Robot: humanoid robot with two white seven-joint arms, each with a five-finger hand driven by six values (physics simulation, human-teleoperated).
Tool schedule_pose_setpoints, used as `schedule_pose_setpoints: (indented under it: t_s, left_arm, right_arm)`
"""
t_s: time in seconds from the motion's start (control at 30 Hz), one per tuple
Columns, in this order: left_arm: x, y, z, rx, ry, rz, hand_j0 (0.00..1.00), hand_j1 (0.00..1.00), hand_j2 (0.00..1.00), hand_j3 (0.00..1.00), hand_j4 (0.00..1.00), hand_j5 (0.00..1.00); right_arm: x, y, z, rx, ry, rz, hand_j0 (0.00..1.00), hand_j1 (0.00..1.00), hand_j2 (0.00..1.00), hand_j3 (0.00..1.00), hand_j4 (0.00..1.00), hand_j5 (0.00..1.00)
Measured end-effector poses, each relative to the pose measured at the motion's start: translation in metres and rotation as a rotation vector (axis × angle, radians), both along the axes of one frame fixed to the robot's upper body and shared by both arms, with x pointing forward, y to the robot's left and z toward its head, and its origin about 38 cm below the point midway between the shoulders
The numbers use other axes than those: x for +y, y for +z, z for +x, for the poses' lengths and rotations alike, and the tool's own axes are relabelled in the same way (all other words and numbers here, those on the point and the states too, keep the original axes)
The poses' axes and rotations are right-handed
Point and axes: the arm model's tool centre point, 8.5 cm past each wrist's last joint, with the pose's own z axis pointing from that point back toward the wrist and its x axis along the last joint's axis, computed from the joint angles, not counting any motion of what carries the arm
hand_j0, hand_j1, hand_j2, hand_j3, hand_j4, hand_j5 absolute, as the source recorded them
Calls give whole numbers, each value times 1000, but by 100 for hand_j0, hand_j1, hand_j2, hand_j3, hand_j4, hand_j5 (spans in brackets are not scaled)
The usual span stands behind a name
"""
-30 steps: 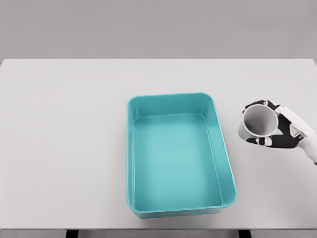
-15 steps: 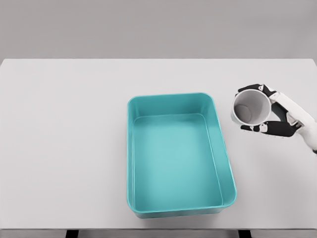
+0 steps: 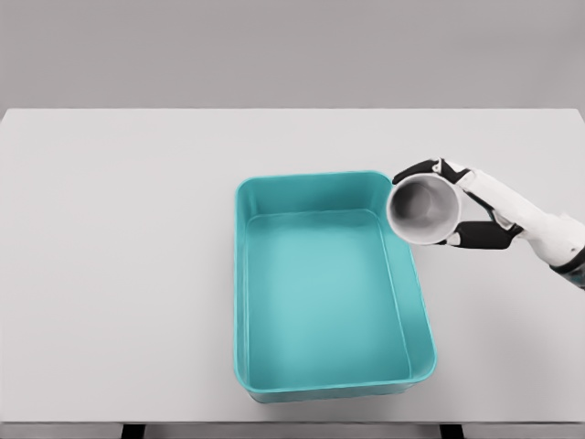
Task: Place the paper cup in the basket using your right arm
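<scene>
Since the earlier frame the right hand (image 3: 466,215), fingers grasping the paper cup (image 3: 422,208), has travelled toward 9 o'clock, reaching the basket (image 3: 274,197) rim. Early release risks cup striking rim, rolling onto surface (image 3: 119,256).

A white table (image 3: 119,274) fills most of the head view, with a grey wall behind it. At its centre sits a teal rectangular plastic basket (image 3: 245,302) with rounded corners and nothing inside. The robot's right hand (image 3: 462,215), white with black finger joints, comes in from the right edge and grips a white paper cup (image 3: 423,208) with fingers curled round its wall. The cup is held roughly upright, its open mouth facing the camera, overlapping the basket's upper right corner rim.
</scene>
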Motion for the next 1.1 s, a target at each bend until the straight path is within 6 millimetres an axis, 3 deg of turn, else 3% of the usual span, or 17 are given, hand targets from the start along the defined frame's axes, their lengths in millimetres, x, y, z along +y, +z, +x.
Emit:
schedule_pose_setpoints:
  t_s: [0.23,0.4,0.7,1.1]
  left_arm:
    - [0,0,0,0,0,0,100,100,100,100,100,100]
    - [0,0,0,0,0,0,100,100,100,100,100,100]
    - [0,0,0,0,0,0,100,100,100,100,100,100]
    - [0,0,0,0,0,0,100,100,100,100,100,100]
  right_arm:
    - [38,18,14,-112,126,-139,55,55,55,55,55,55]
    - [57,17,16,-125,198,-220,55,55,55,55,55,55]
    - [85,7,16,-141,304,-362,56,56,56,56,56,56]
    - [102,-18,8,-137,375,-493,59,59,59,59,59,59]
